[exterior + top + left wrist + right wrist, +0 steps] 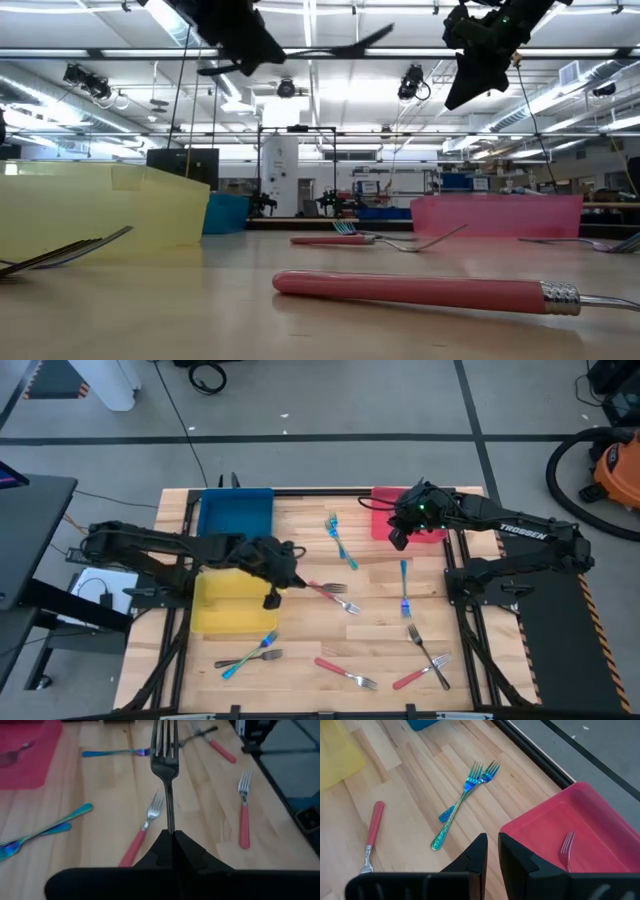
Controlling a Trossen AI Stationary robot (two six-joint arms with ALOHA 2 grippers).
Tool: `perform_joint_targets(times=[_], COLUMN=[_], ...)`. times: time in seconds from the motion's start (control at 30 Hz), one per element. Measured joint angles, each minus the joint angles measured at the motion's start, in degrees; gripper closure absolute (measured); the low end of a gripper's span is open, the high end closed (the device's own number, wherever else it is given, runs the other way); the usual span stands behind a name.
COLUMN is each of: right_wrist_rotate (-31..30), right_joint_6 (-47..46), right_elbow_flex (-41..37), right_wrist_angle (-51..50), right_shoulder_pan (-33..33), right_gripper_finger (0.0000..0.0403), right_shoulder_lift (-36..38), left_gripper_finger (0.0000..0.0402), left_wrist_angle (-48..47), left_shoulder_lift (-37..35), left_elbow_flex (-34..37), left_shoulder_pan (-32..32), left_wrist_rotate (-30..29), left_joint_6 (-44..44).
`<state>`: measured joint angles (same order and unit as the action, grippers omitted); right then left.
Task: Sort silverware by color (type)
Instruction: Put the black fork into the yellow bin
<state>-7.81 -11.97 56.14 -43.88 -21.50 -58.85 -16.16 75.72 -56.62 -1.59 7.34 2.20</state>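
My left gripper [171, 836] is clamped tight on a dark fork [166, 765], its handle pinched between my fingers and the tines pointing straight out ahead of me. The wrist camera shows that grip plainly; from overhead my left gripper [272, 575] sits over the inner edge of the yellow tray [225, 605] and the held fork can be seen sticking out to the right. At table height the fork shows as a dark bar high in the air [340, 47], well clear of the wood. Beneath and ahead of me lies a red-handled fork [141, 831], another red one [244, 810] off to the side, and two teal forks [42, 830] crossing each other the other way. My right gripper [490, 851] hangs just beside the red tray [600, 820], fingers a narrow gap apart with nothing between them. Only my two wrist views show a fork [566, 849] already lying inside that tray; from above my own arm [500, 525] covers that spot. Just ahead of my right fingers, the crossed teal pair [465, 795] rests on bare table [380, 610]. Nearer the table's front edge are more forks: a black and teal pair [250, 654], a red one [343, 672], and a red and black pair [425, 660]. The blue tray [236, 515] sits just beyond the yellow one.
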Motion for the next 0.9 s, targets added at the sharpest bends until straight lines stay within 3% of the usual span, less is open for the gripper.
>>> perform_joint_targets(times=[0.33,0.63,0.9], right_wrist_rotate=[0.0,0.02,0.0], right_joint_6=[-0.04,-0.5,-1.4], right_elbow_flex=[0.0,0.0,0.0], right_wrist_angle=[-0.39,-1.16,-1.4], right_shoulder_pan=[0.0,0.0,0.04], right_gripper_finger=[0.0348,0.0348,0.0348], right_shoulder_lift=[0.0,0.02,0.0], left_gripper_finger=[0.0398,0.0397,0.0397], left_wrist_angle=[-14.68,-28.16,-34.83], left_shoulder_lift=[-8.47,-11.02,-13.95], left_elbow_flex=[-0.07,0.0,0.02], left_shoulder_pan=[1.43,1.31,1.31], left_wrist_rotate=[-0.27,-5.46,-6.26], left_joint_6=[-3.27,-6.1,-7.79])
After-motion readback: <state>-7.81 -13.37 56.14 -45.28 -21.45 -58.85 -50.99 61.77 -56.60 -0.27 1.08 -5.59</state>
